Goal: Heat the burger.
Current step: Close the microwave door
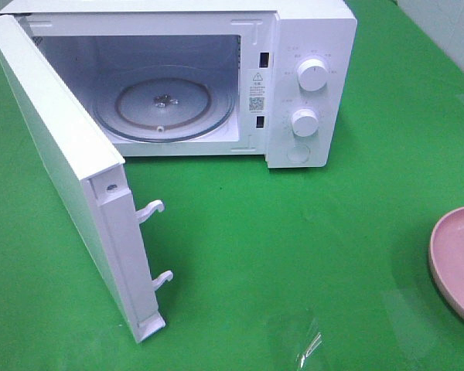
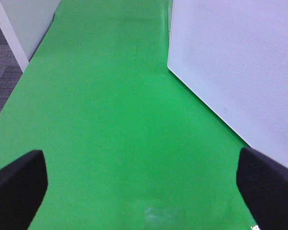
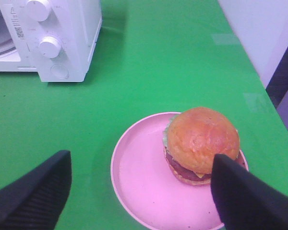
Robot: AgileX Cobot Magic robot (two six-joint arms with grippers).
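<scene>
Right wrist view | burger (image 3: 201,143) on pink plate (image 3: 139,182), microwave (image 3: 62,38) at 11 o'clock, door (image 1: 69,178) swung open for loading | right gripper (image 3: 139,191) spread, empty, hovering over plate | left gripper (image 2: 141,189) spread wide, empty.

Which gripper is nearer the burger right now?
Right. The right gripper hovers open over the pink plate holding the burger. The left gripper is beside the open microwave door, burger nowhere in its view.
</scene>
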